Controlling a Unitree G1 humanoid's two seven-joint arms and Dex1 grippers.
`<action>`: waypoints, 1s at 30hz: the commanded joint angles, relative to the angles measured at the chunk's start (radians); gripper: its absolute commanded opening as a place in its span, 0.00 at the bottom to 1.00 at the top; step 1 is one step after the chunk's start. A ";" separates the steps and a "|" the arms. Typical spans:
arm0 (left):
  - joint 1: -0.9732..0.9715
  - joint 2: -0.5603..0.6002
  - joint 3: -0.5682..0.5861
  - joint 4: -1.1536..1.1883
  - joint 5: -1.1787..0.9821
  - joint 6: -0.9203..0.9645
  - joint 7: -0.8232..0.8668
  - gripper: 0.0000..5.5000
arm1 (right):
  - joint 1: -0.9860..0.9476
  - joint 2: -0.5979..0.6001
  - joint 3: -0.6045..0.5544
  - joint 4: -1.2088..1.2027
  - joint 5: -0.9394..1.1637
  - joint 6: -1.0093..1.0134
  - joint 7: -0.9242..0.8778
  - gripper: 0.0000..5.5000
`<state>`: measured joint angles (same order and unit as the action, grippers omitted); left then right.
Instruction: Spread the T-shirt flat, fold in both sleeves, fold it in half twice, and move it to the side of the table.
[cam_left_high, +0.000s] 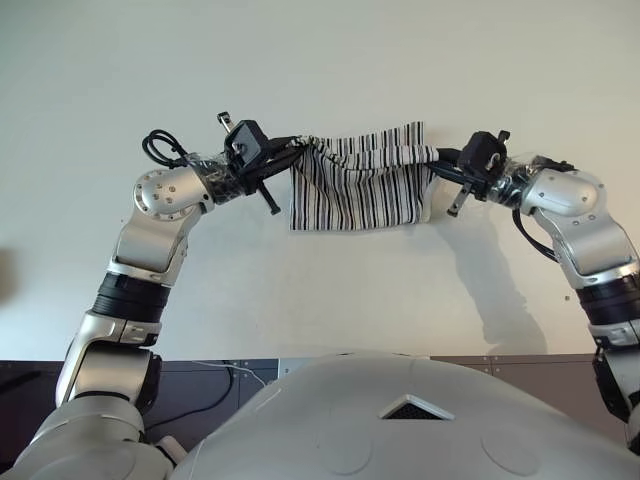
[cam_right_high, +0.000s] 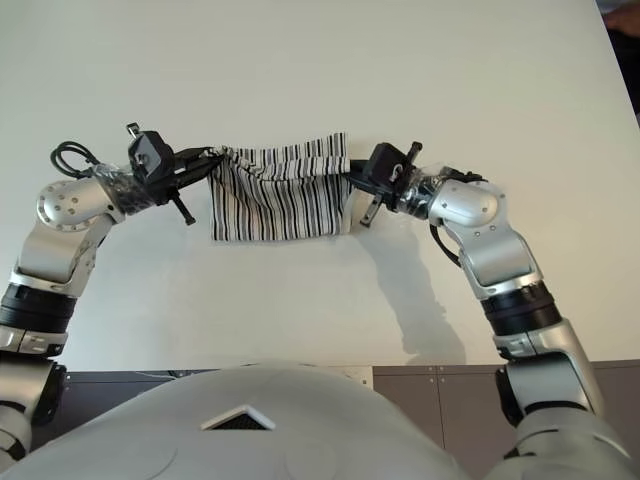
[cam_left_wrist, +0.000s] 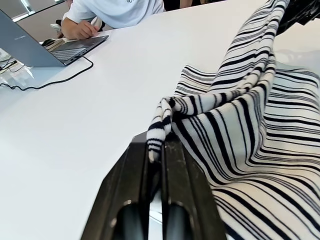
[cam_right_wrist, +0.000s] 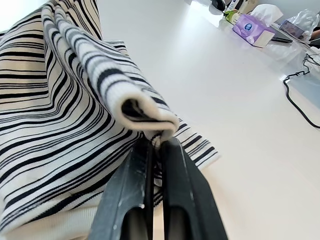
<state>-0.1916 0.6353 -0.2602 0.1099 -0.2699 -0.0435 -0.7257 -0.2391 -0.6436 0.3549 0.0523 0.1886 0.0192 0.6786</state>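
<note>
The T-shirt (cam_left_high: 355, 185), black-and-white striped, sits towards the middle of the white table (cam_left_high: 300, 320), and we see it gathered into a roughly rectangular bundle between the two arms. Its far edge is pulled up off the table and strung between the grippers, sagging a little in the middle, while the nearer part lies on the tabletop with its striped layers spread out.

The left gripper (cam_left_high: 293, 149) has its two fingers pressed together on the shirt's left far corner. In the left wrist view we see a bunched fold of striped cloth pinched between the black fingers (cam_left_wrist: 135, 165), and from there a twisted rope of fabric runs away towards the other arm. The right gripper (cam_left_high: 441, 156) is likewise clamped on the right far corner. In the right wrist view a rolled, doubled hem sticks out just beyond its fingertips (cam_right_wrist: 172, 160), and below it a flat corner of the shirt rests on the table.

Both arms are bent inwards from the sides, so that the grippers face each other across the garment.

Farther off on the table we make out an open laptop (cam_left_wrist: 45, 45) with a black cable (cam_left_wrist: 50, 82) trailing from it, and in the right wrist view a purple tissue pack (cam_right_wrist: 252, 30) near the far edge.
</note>
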 joint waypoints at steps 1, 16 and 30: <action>-0.065 -0.064 0.008 0.110 0.059 -0.053 -0.012 0.02 | -0.077 0.069 -0.015 0.098 -0.072 -0.016 -0.018 0.02; -0.258 -0.241 0.047 0.630 0.319 -0.324 0.228 0.22 | -0.296 0.307 -0.044 0.648 -0.347 -0.189 -0.318 0.29; -0.323 -0.293 0.219 0.928 0.323 -0.287 0.620 0.22 | -0.124 0.441 0.009 0.105 -0.112 0.097 -0.073 0.50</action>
<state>-0.5402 0.3595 -0.1004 1.0586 0.0983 -0.3516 -0.1453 -0.4191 -0.2099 0.3173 0.2152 0.0645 0.0373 0.5604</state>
